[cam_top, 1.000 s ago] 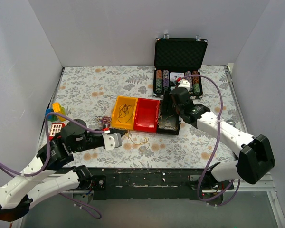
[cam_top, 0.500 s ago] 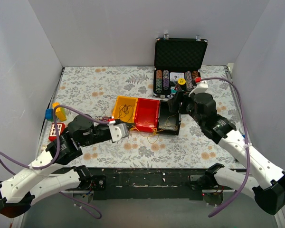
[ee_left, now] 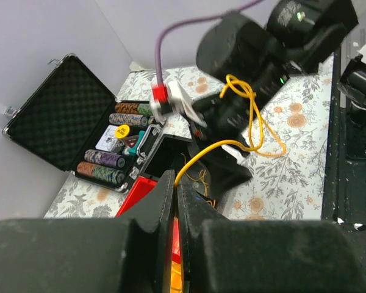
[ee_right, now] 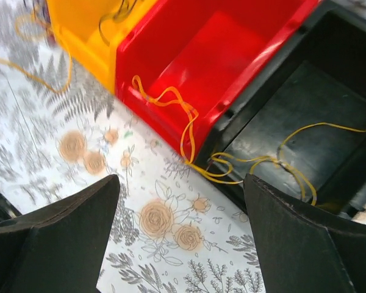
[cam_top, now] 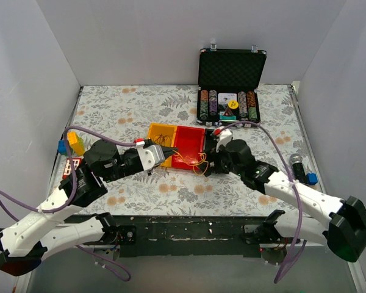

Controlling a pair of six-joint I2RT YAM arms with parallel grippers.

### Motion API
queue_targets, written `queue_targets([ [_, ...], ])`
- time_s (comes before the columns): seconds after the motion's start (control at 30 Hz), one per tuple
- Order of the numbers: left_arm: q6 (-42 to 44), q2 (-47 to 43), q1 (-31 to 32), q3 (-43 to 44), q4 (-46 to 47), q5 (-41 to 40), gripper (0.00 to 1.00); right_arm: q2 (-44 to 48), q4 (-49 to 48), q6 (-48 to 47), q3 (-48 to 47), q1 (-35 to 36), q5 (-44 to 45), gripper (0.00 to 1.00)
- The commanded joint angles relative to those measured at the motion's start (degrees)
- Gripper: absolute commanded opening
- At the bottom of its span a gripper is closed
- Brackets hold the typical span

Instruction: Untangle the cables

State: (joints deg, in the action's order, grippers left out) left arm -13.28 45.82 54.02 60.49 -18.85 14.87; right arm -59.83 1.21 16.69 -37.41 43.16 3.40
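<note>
The cables (cam_top: 198,163): the yellow strand's long axis runs left to right at the centre of the top view. It crosses the red bin's (ee_right: 232,49) front lip into the black bin (ee_right: 293,97).
Your left fingers (ee_left: 169,192): pinched shut on that yellow strand.
Your right fingers (cam_top: 208,160): spread wide and gripping nothing, though a loop may hang on them.
Surface: floral tabletop (ee_right: 171,256).
Room: plain white walls, with an open chip case (cam_top: 232,67) at upper right.

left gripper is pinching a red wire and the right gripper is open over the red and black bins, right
Not quite. The left gripper is pinching a yellow wire, not a red one; the left wrist view shows it. The rest holds: the right gripper is open over the red bin and black bin.
</note>
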Motion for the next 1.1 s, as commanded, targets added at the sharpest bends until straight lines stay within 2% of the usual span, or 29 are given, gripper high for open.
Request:
queue_targets([
  [0.0, -2.0, -2.8, 0.1, 0.4, 0.1, -5.5, 0.00, -4.9, -3.9, -8.1, -4.3, 6.5, 6.1, 0.91],
  [0.13, -2.9, -5.2, 0.1, 1.3, -3.0, -8.4, 0.00, -12.1, -4.7, -12.4, -8.9, 8.6, 6.4, 0.91],
  [0.33, -2.1, -8.6, 0.1, 3.3, -10.4, -9.6, 0.00, -25.3, -2.2, -15.7, -21.1, 8.7, 6.4, 0.92],
  [0.5, -0.7, -10.8, 0.1, 2.6, -12.3, -9.9, 0.00, -35.5, 4.9, -18.6, -29.6, 7.9, 4.2, 0.92],
  [0.73, 1.4, -13.3, 0.1, 1.0, -12.4, -10.5, 0.00, -38.3, 7.4, -19.6, -32.7, 4.4, -5.4, 0.80],
  [1.07, 2.4, -14.3, 0.1, -0.5, -11.8, -10.4, 0.00, -42.2, 12.0, -21.2, -35.7, 1.8, -16.0, 0.74],
])
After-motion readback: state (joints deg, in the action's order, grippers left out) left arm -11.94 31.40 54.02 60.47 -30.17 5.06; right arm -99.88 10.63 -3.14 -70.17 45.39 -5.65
